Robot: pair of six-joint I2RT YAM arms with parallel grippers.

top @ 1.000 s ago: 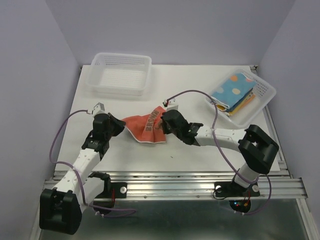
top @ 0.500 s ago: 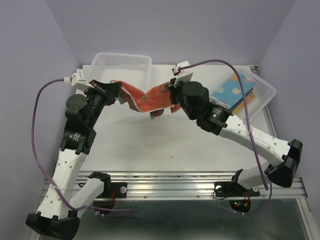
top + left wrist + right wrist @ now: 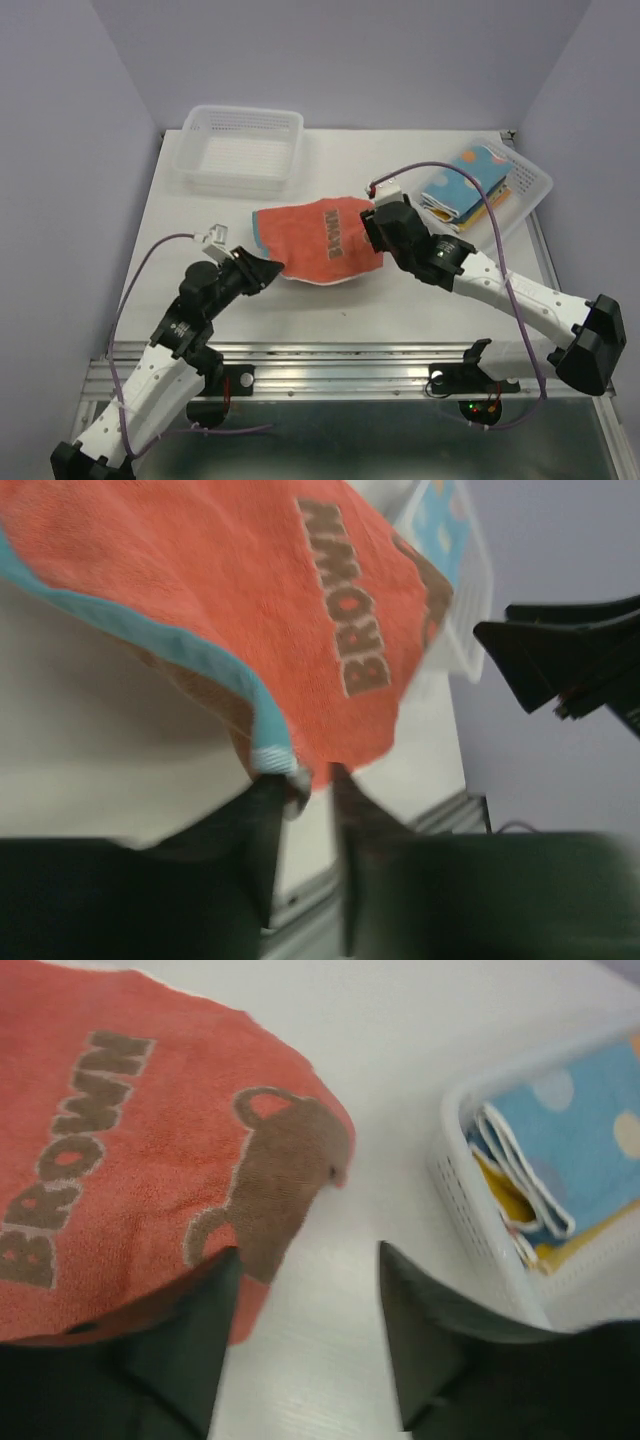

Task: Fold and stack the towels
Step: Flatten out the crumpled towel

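Observation:
A red-orange towel (image 3: pixel 315 240) with "BROWN" and a brown bear on it is spread out in the air above the middle of the table. My left gripper (image 3: pixel 262 268) is at its near left corner, open. In the left wrist view the towel (image 3: pixel 250 600) has a teal hem, and its corner rests at the tip of one finger (image 3: pixel 245 850) of the left gripper (image 3: pixel 305 790). My right gripper (image 3: pixel 375 235) stands open at the towel's right edge. In the right wrist view the towel (image 3: pixel 120 1140) overlaps one fingertip of the right gripper (image 3: pixel 308 1255). Folded towels (image 3: pixel 468 182) sit in the right basket.
An empty white lattice basket (image 3: pixel 240 175) stands at the back left. The right basket (image 3: pixel 535 178) holds the folded stack, light blue dotted on top (image 3: pixel 570 1130), and its wall (image 3: pixel 470 1200) is close to my right gripper. The metal rail runs along the table's near edge.
Both arms lifted the red-orange towel up and back, then swung it forward in the air. Both grippers have opened and let go of it.

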